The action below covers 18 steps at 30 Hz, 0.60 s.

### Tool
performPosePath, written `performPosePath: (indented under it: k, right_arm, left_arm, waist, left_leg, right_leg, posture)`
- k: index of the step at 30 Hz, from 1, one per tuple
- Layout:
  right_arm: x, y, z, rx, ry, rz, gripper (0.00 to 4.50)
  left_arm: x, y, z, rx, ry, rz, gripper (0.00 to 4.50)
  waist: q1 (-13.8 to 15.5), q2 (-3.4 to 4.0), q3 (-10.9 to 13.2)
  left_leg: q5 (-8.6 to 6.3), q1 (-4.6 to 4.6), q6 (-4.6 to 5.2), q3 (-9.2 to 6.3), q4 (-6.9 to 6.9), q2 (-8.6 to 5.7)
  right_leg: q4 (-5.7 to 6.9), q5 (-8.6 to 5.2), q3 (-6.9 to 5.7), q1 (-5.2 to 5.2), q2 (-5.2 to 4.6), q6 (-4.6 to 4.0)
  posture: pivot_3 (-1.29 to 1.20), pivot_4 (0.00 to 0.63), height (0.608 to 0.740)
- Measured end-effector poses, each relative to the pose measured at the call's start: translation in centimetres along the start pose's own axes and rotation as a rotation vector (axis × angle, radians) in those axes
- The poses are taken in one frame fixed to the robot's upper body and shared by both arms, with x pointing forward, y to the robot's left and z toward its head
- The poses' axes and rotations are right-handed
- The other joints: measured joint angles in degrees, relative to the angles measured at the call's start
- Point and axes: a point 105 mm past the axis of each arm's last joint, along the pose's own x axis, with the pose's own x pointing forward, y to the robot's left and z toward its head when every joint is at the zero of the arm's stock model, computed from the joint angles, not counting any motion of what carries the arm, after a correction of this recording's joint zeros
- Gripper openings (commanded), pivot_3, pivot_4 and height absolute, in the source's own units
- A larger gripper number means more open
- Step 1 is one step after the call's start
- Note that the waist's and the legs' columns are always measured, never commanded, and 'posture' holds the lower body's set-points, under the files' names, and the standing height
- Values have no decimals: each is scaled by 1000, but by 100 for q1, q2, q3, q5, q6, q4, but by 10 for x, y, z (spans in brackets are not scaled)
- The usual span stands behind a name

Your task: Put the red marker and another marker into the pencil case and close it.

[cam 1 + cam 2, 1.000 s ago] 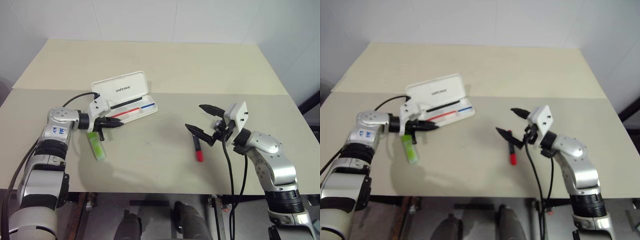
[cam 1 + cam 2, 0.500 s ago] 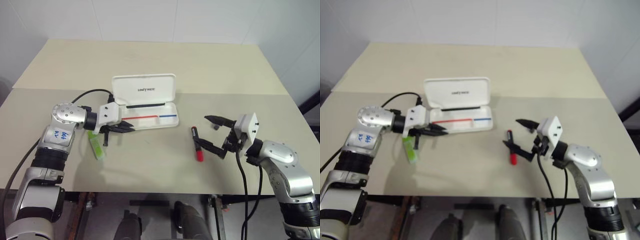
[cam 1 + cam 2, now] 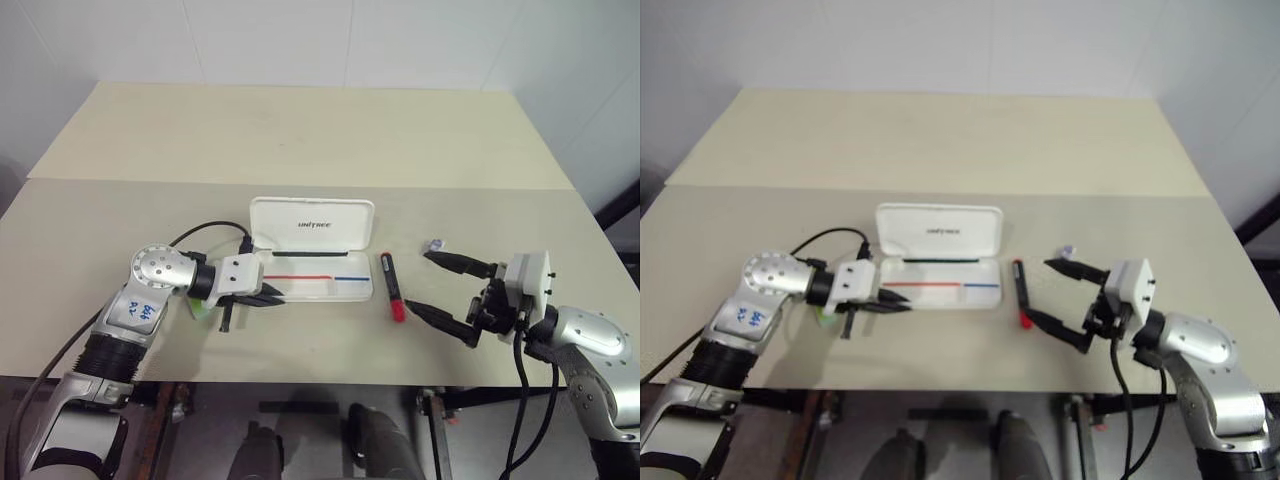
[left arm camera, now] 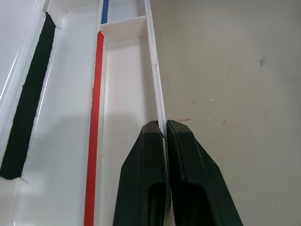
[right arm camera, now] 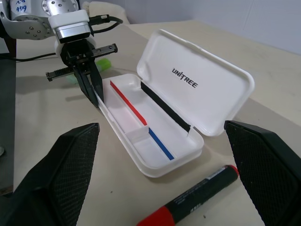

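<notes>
Pinching the front wall of the pencil case [image 3: 312, 250], the left gripper [image 3: 268, 297] has its fingers shut on that thin rim at the case's 8 o'clock corner. Lid stands open; tray empty. The red marker [image 3: 392, 286] lies on the table [image 3: 300, 130] just beside the case at its 3 o'clock, cap end toward the robot. The right gripper [image 3: 450, 290] hangs with jaws spread wide at 3 o'clock of that marker, apart from it. The green highlighter [image 5: 104, 63] lies behind the left gripper, mostly hidden. Judgement: the case is being positioned; loading has not begun. Next move calls for the right gripper to straddle the barrel and close.
</notes>
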Motion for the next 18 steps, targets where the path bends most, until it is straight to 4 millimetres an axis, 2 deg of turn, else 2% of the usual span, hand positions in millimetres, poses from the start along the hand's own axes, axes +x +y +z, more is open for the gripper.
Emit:
performPosePath:
  k: [9,13,18]
  right_arm:
    - [0,2,1,-6,3,-12,4500]
    - [0,2,1,-13,5,-17,4500]
    - [0,2,1,-14,8,-18,4500]
  left_arm:
    - [-4,-6,-4,34,16,18,15]
    - [-6,-6,-4,59,19,25,1086]
    - [-7,-5,-3,59,15,27,2765]
  waist:
    - [9,0,0]
    - [13,0,0]
    - [12,0,0]
  left_leg:
    - [0,1,0,0,0,0]
    - [0,1,0,0,0,0]
    - [0,1,0,0,0,0]
  right_leg:
    - [0,0,1,0,1,0]
    - [0,0,1,0,1,0]
    - [0,0,0,0,1,0]
  posture:
    - [0,150,740]
    - [0,150,740]
    - [0,150,740]
